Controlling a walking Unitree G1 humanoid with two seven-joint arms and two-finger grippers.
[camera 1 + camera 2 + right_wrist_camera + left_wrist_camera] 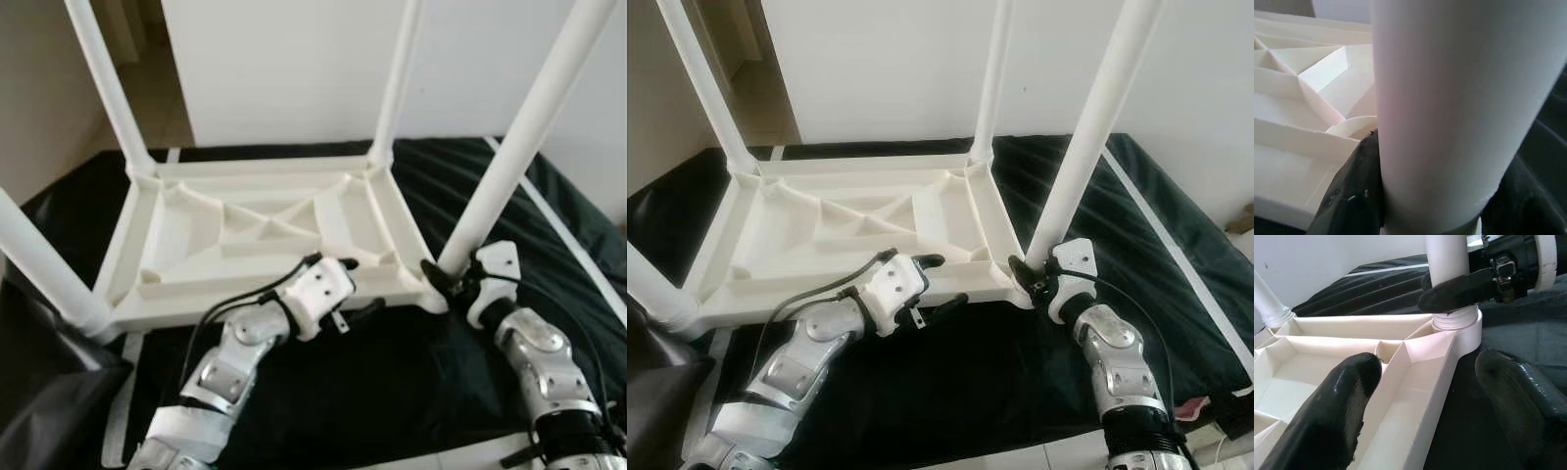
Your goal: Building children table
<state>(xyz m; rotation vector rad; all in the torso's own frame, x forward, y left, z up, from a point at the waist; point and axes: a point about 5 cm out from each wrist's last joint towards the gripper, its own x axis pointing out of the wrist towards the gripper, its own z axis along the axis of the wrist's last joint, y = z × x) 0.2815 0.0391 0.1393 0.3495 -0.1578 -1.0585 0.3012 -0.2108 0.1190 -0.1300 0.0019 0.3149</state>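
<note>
The white table [265, 235] lies upside down on a black sheet [411, 382], so its four legs stand up and the sockets can be reached; the right hand [453, 279] pinches the near right leg [509, 166] just above its corner socket, probably to twist it home; the left hand [939, 284], fingers [1342, 401] spread, straddles the near edge of the frame, one finger inside, one outside, likely bracing it against that turning.
</note>
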